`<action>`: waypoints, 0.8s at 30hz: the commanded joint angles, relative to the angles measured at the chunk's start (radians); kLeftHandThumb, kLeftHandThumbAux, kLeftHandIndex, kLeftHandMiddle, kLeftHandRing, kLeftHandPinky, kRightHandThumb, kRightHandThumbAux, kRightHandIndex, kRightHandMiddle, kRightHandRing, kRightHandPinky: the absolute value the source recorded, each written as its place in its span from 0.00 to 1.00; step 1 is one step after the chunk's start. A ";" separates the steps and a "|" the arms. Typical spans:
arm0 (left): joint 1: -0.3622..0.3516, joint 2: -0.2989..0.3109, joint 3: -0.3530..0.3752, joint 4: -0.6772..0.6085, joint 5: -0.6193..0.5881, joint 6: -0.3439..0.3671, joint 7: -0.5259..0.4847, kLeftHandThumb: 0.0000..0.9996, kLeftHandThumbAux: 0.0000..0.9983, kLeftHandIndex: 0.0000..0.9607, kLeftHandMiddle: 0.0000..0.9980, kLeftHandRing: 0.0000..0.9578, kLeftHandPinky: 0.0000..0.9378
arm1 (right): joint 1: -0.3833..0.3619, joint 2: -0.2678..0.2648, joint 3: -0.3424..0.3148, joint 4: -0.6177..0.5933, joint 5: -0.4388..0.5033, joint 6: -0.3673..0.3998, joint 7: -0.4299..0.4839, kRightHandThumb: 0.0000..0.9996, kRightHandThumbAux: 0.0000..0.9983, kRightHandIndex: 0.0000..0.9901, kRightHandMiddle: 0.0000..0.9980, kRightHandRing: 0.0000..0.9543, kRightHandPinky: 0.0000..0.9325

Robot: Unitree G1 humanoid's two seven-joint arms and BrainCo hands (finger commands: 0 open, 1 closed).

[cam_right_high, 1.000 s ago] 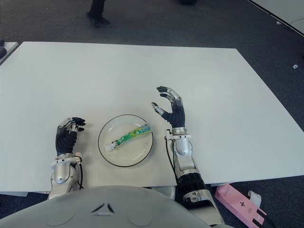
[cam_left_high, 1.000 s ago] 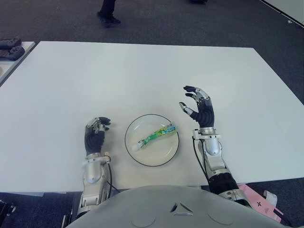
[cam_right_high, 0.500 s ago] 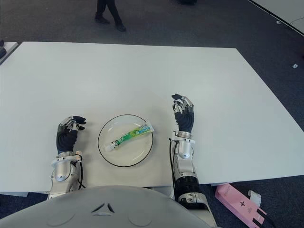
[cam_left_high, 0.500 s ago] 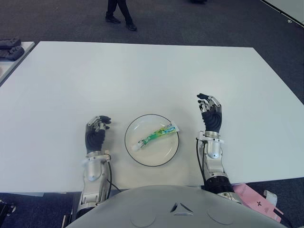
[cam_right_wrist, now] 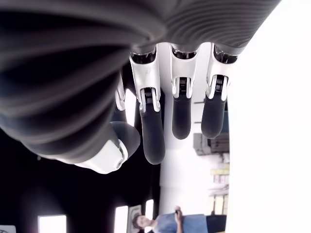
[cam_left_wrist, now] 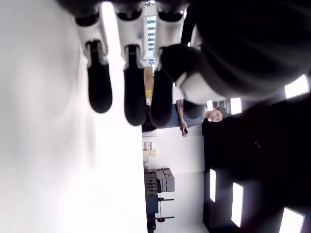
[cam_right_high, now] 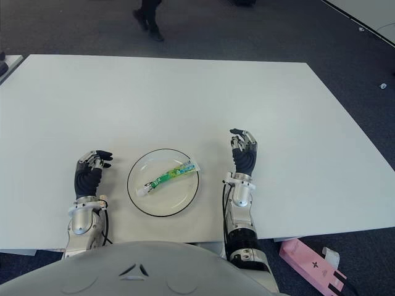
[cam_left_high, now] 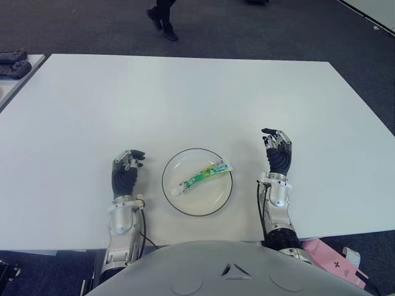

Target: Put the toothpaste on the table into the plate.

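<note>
A green and white toothpaste tube (cam_left_high: 202,176) lies slanted inside the white plate (cam_left_high: 219,202), which has a dark rim and sits near the table's front edge. My right hand (cam_left_high: 277,154) shows just to the right of the plate, its fingers relaxed and holding nothing. To the left of the plate shows my left hand (cam_left_high: 125,172), fingers loosely bent and empty. Both wrist views show bare fingers (cam_right_wrist: 182,114) over the white tabletop and nothing grasped.
The white table (cam_left_high: 185,98) stretches far back and to both sides. Dark objects (cam_left_high: 12,61) lie on a neighbouring surface at the far left. A person's legs (cam_left_high: 163,15) show on the floor beyond the table. A pink box (cam_left_high: 336,265) sits below the table's front right.
My right hand has moved rightward, further from the plate, and lowered, its fingers relaxing. The person beyond the table has walked. The left hand stayed put.
</note>
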 commanded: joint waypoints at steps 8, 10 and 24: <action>0.001 0.003 -0.001 0.032 -0.007 0.045 -0.011 0.84 0.68 0.48 0.45 0.49 0.50 | -0.011 0.019 -0.014 0.014 -0.010 0.020 0.002 0.71 0.73 0.43 0.45 0.43 0.43; -0.002 0.003 -0.001 0.033 -0.009 0.046 -0.012 0.84 0.68 0.48 0.45 0.49 0.51 | -0.010 0.020 -0.016 0.013 -0.013 0.020 -0.002 0.71 0.73 0.43 0.45 0.44 0.44; -0.010 0.006 -0.004 0.028 -0.007 0.054 -0.013 0.84 0.68 0.49 0.45 0.48 0.51 | -0.002 0.025 -0.024 -0.007 -0.030 0.027 -0.021 0.71 0.73 0.43 0.45 0.44 0.45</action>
